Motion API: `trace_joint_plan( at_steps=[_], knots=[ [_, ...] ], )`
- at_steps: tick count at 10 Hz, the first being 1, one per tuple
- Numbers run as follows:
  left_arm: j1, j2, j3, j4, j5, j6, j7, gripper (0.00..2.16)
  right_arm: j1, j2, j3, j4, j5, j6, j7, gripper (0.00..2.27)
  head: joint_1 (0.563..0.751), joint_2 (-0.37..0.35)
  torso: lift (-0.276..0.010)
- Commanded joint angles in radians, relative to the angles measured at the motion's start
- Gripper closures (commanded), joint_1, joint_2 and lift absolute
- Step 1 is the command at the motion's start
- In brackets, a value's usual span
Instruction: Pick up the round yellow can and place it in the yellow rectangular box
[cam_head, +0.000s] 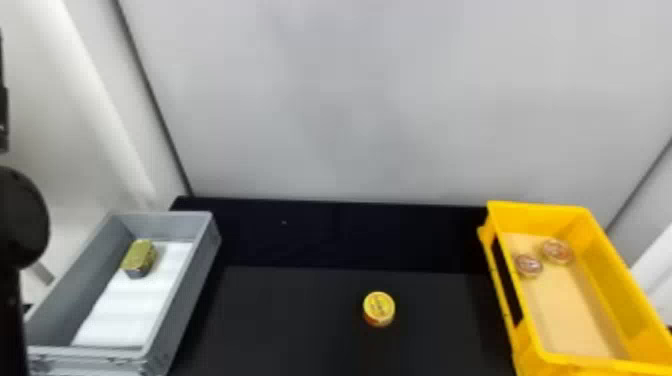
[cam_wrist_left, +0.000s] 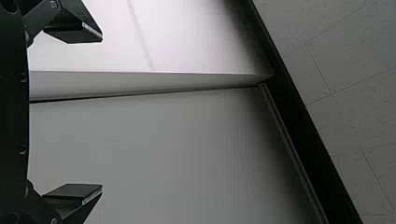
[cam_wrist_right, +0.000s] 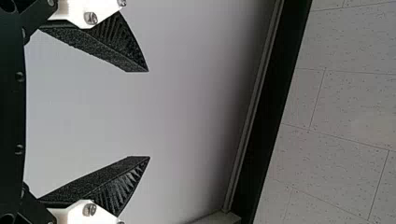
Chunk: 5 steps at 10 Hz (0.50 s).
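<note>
In the head view the round yellow can (cam_head: 378, 309) stands upright on the dark table, right of centre, touching nothing else. To its right is the yellow rectangular box (cam_head: 542, 345), which holds two round cans (cam_head: 542, 259) near its far end. Black parts of my left arm (cam_head: 22, 220) rise along the left edge, beyond the grey box. The left wrist view has my left gripper (cam_wrist_left: 102, 112) open, with only walls and ceiling beyond it. My right gripper (cam_wrist_right: 149, 114) is also open in the right wrist view, its ribbed black fingers wide apart and holding nothing.
A grey box (cam_head: 182, 295) with a white lining stands at the left, holding a gold-coloured angular can (cam_head: 139, 257). The dark table (cam_head: 300, 320) spans between both boxes. A pale wall (cam_head: 350, 100) closes off the back.
</note>
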Motion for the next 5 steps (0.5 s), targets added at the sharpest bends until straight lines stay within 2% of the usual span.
trace_joint_plan(
  at_steps=[1,5],
  knots=[
    [0.0,0.0,0.0,-0.001,0.0,0.001,0.0,0.14,0.002,0.001,0.0,0.0,0.0,0.0,0.0,0.13,0.663,0.054,-0.003],
    [-0.001,0.0,0.002,-0.005,0.001,0.004,0.0,0.14,0.002,0.001,0.0,0.0,0.0,0.002,0.0,0.13,0.663,0.054,-0.003]
  ],
)
